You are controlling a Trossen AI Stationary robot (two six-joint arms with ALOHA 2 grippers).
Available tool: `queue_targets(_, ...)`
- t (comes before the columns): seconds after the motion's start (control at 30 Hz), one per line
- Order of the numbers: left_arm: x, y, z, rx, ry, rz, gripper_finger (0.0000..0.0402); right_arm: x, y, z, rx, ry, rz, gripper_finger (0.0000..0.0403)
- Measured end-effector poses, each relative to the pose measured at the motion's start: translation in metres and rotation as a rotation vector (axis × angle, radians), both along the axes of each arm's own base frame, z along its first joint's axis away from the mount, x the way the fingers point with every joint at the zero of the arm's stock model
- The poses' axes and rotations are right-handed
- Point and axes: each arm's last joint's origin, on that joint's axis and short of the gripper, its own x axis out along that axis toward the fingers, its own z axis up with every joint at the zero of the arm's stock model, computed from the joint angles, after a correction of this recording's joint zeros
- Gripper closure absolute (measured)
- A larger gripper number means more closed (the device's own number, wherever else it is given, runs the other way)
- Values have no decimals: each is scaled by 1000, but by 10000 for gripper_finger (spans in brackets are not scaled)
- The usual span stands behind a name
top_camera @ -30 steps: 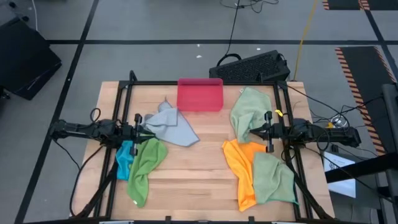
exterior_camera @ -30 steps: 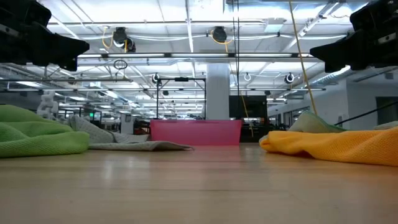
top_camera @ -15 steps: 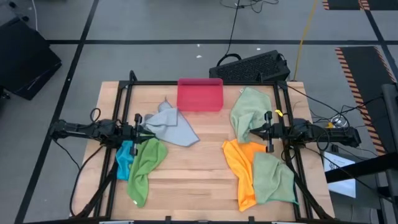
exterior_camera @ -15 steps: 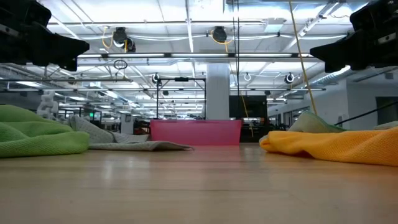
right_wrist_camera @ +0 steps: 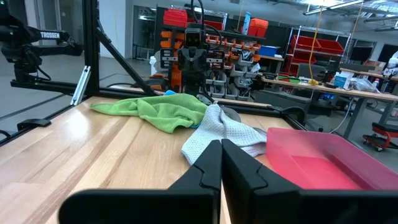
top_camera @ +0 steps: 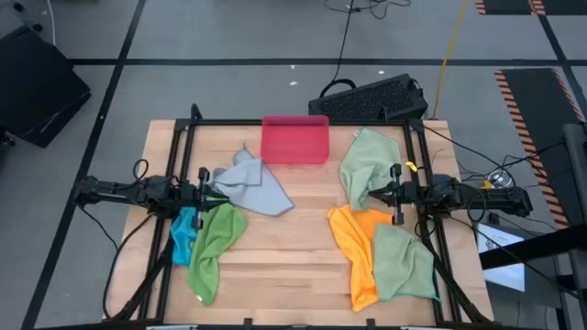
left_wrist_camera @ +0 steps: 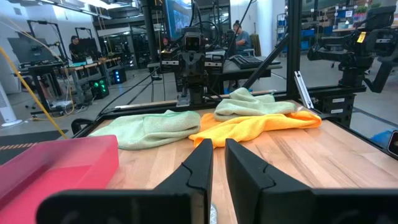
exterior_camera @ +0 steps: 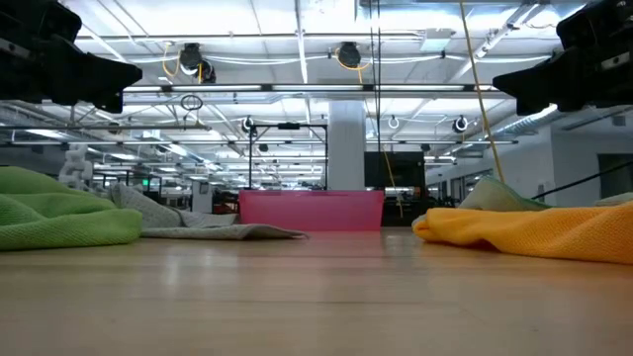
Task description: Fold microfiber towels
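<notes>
I see the worktop (top_camera: 293, 257) filling the frame's middle, towels strewn over it. At right lie an orange towel (top_camera: 353, 243) and two pale green towels (top_camera: 367, 160); at left, a bright green towel (top_camera: 215, 243), a grey towel (top_camera: 252, 183) and a blue towel (top_camera: 183, 229) (half hidden). The pink tray (top_camera: 294, 139) sits top centre. My left end effector (top_camera: 213, 189) hangs at left, fingers a narrow slit apart, holding nothing; my right end effector (top_camera: 370, 194) hangs at right, fingers pressed together, empty.
</notes>
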Motion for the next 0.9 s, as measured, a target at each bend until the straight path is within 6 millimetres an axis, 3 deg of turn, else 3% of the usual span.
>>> queue_targets(0.9,0,0,1,-1,-7,1,355,0,0,4,-21,-39,-2,403)
